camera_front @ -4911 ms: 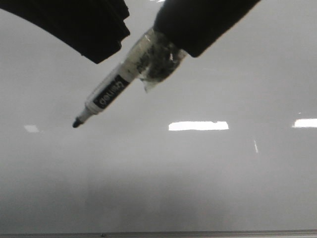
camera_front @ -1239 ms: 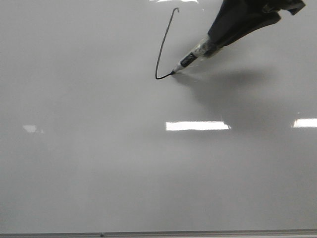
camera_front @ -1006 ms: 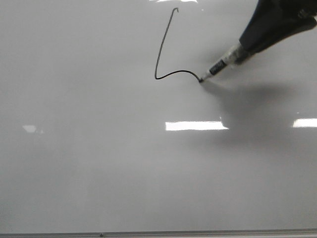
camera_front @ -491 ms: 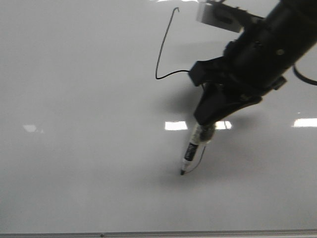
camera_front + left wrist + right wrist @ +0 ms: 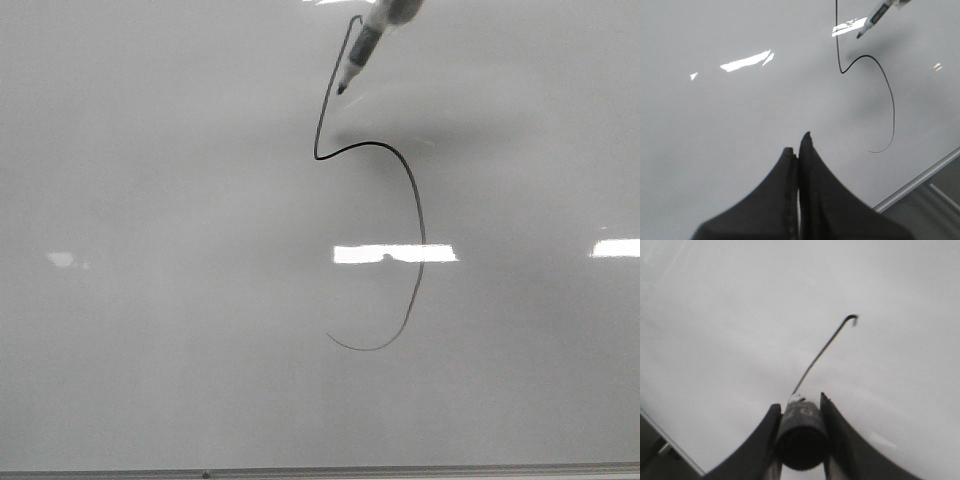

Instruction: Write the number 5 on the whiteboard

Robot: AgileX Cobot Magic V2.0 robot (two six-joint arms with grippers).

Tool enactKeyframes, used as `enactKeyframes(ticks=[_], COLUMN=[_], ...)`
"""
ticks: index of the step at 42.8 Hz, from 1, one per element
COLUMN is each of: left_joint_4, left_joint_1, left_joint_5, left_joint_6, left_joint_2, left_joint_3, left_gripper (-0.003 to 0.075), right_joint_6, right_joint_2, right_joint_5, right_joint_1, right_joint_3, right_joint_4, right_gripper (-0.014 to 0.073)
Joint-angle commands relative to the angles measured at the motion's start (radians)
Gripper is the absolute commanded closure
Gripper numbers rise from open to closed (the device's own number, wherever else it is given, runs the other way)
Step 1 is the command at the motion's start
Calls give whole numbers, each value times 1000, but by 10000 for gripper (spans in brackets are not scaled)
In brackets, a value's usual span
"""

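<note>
The whiteboard [image 5: 150, 330] fills the front view. On it is a thin black line figure, the number 5 [image 5: 419, 210]: a slanted stem with a tiny hook at its top, then a large open curved belly. No real top bar shows. A black-and-white marker [image 5: 362, 45] comes in from the top edge, its tip beside the upper stem; its shadow lies apart on the board. My right gripper [image 5: 801, 407] is shut on the marker's barrel [image 5: 801, 432], with the stem [image 5: 822, 352] ahead. My left gripper [image 5: 799, 150] is shut and empty, over bare board left of the figure [image 5: 893, 107].
A thin metal edge strip [image 5: 400, 470] runs along the board's near side; it also shows in the left wrist view [image 5: 920, 180]. Bright rectangular light reflections [image 5: 395, 254] lie on the board. The marker also shows in the left wrist view [image 5: 880, 11].
The belly curve is now drawn to its lower end. The right arm and marker have gone from the bottom of the belly up to the top of the stem, mostly out of the front view.
</note>
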Motion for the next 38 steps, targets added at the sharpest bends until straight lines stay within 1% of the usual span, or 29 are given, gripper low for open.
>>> enactKeyframes(ticks=[1, 7, 25, 38], left_joint_4=[-33, -33, -33, -33], left_joint_1=[2, 2, 2, 2], left_joint_5=[-49, -49, -49, -53], left_joint_6=[-8, -8, -8, -8], left_joint_2=[2, 2, 2, 2], left_joint_3=[-27, -27, -27, -27], left_gripper=[741, 741, 741, 741], right_joint_6=[-11, -17, -17, -19], right_joint_2=[-10, 27, 106, 116], right_joint_5=[-59, -83, -76, -109], right_joint_1=[-24, -24, -16, -17], right_joint_3=[-57, -87, -167, -169], right_joint_4=[14, 15, 31, 15], right_gripper=[655, 655, 655, 655])
